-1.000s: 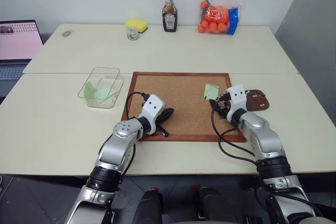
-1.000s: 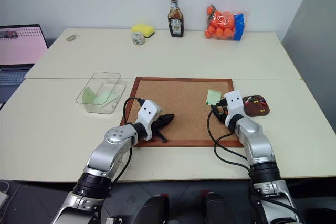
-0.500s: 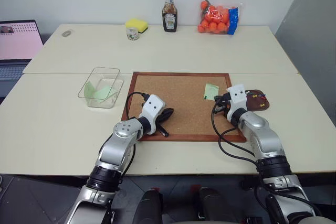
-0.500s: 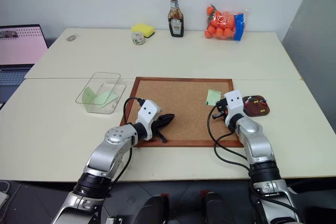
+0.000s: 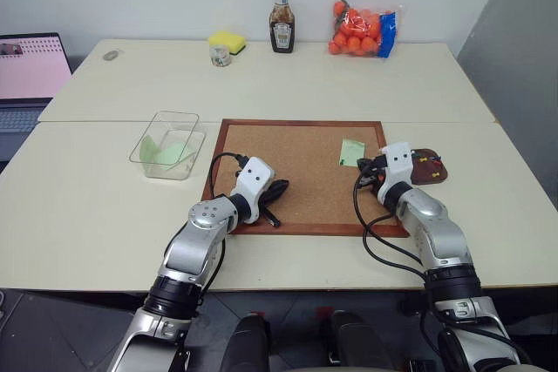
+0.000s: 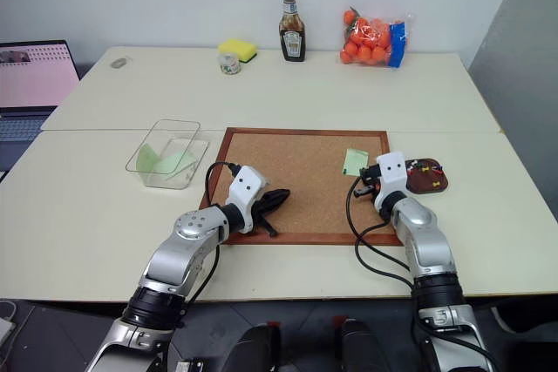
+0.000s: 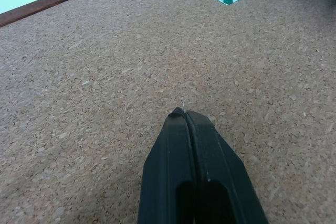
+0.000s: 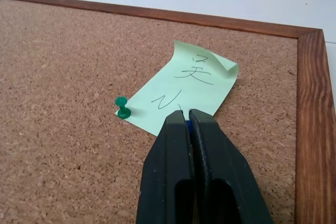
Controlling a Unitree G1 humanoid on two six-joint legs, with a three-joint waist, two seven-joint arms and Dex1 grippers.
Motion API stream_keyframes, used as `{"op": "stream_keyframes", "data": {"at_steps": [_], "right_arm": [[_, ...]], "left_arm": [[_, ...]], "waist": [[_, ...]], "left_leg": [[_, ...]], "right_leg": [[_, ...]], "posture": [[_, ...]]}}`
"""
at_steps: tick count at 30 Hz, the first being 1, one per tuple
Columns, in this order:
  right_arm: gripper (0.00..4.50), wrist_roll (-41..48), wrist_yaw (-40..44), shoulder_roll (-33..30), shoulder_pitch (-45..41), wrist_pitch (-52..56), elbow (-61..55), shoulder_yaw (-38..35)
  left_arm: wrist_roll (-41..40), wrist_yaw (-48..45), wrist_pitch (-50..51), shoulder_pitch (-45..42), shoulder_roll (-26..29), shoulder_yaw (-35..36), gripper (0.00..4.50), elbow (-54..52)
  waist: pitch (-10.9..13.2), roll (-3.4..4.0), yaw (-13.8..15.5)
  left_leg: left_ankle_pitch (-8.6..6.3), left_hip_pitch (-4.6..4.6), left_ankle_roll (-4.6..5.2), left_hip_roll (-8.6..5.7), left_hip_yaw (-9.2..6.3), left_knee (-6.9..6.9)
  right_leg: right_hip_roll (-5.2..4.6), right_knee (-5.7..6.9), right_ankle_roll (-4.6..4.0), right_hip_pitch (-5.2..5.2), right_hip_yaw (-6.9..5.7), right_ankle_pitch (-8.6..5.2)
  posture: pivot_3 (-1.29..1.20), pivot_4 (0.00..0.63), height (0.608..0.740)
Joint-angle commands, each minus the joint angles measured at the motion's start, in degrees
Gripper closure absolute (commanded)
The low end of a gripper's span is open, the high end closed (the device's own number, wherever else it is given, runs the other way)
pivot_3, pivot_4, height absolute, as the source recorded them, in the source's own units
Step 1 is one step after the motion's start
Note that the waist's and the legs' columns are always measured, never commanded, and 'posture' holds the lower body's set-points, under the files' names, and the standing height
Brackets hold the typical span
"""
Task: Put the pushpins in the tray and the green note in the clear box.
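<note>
Still pinned by a green pushpin (image 8: 123, 107), the green note (image 8: 184, 91) could tear if the closed right pincer (image 8: 186, 115), holding a blue pushpin, drags it; left pincer (image 7: 186, 115) closed, empty.

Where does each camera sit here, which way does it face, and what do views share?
Left eye, right eye: on the head, looking forward and down over both arms at the corkboard, clear box and tray.
Left wrist: along the shut left claw over bare cork.
Right wrist: along the shut right claw at the green note.
Shared: both wrist views catch the note's green pushpin.
</note>
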Motion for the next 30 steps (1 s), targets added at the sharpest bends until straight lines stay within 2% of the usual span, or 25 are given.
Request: {"op": "stream_keyframes", "data": {"at_steps": [1, 12, 17, 25, 30], "right_arm": [[4.46, 1.61, -0.34, 0.32, -1.48, -2.22, -4.50, -1.98], [4.46, 2.02, -1.25, -0.09, 0.01, -1.43, -8.27, -3.75], [4.46, 1.50, -2.87, -5.36, 4.21, 0.83, -12.67, -9.34], [4.46, -2.02, -6.39, -10.70, 4.97, 3.31, -7.84, -11.77], [4.46, -1.96, -6.05, -11.46, 4.34, 4.37, -5.52, -11.50]], "left_arm": [[0.40, -0.25, 0.00, 0.51, -0.06, -0.93, 4.50, 0.22], [0.38, -0.29, 0.07, 0.71, -0.24, -1.22, 4.50, -0.09], [0.34, -0.34, 0.13, 0.94, -0.16, -1.27, 4.50, -0.32], [0.48, -0.50, -0.09, 0.78, -0.24, -1.58, 4.50, -0.09], [0.54, -0.57, -0.21, 0.58, -0.22, -1.58, 4.50, 0.11]], "waist": [[0.00, 0.00, -0.01], [0.00, 0.00, -0.01], [-0.01, 0.01, 0.33], [-0.03, 0.04, -0.05], [-0.03, 0.05, -0.01]], "left_leg": [[0.00, 0.00, 0.00, 0.00, 0.00, 0.00], [0.00, 0.00, 0.00, 0.00, 0.00, 0.00], [0.00, -0.02, 0.00, -0.02, 0.00, 0.00], [0.00, 0.05, 0.00, 0.00, 0.04, 0.00], [0.00, 0.02, 0.01, -0.02, 0.06, 0.00]], "right_leg": [[0.00, 0.00, 0.00, 0.00, 0.00, 0.00], [0.00, 0.00, 0.02, 0.00, 0.00, -0.01], [-0.01, -0.01, 0.02, 0.00, 0.00, -0.01], [0.00, 0.02, 0.04, 0.02, 0.04, -0.03], [-0.01, -0.01, 0.04, 0.02, 0.05, -0.03]], "posture": [[0.00, 0.150, 0.740], [0.00, 0.150, 0.740], [0.00, 0.150, 0.740], [0.00, 0.150, 0.740], [0.00, 0.150, 0.740]]}}
